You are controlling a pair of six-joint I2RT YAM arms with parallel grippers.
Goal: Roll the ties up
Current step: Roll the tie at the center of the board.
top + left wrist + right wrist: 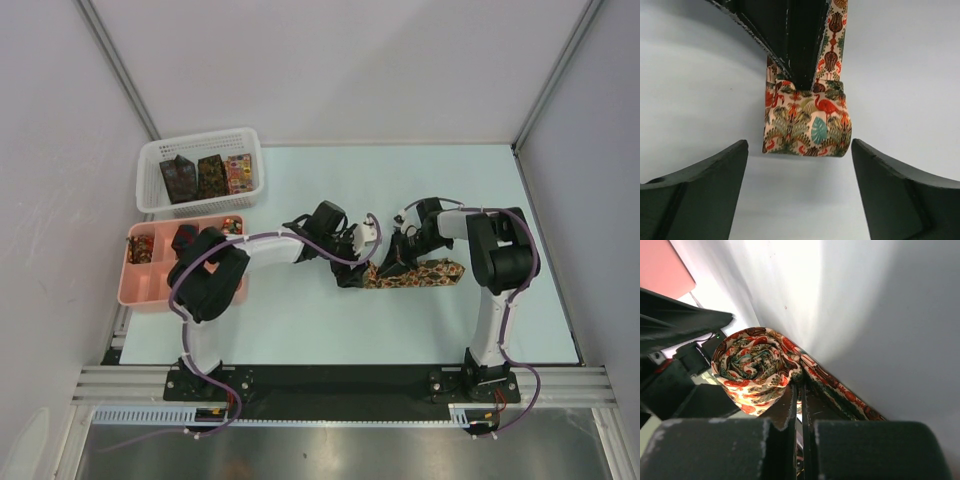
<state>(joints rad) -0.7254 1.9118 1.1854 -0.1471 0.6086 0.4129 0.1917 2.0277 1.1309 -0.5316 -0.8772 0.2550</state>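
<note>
A tie [420,274] with a red, green and cream pattern lies as a strip on the table, its left end wound into a roll [807,127]. My right gripper [801,387] is shut on the tie right beside the roll [754,365], fingers pressed together with fabric between them. In the top view the right gripper [398,258] is at the strip's left part. My left gripper [799,160] is open and empty, its fingers [705,185] just short of the roll and set wider than it. In the top view it [352,272] is at the roll end.
A white mesh basket [150,172] at the back left holds three folded ties [211,176]. A pink compartment tray [135,290] in front of it holds small rolls [142,248], partly under my left arm. The tray corner shows in the right wrist view [660,265].
</note>
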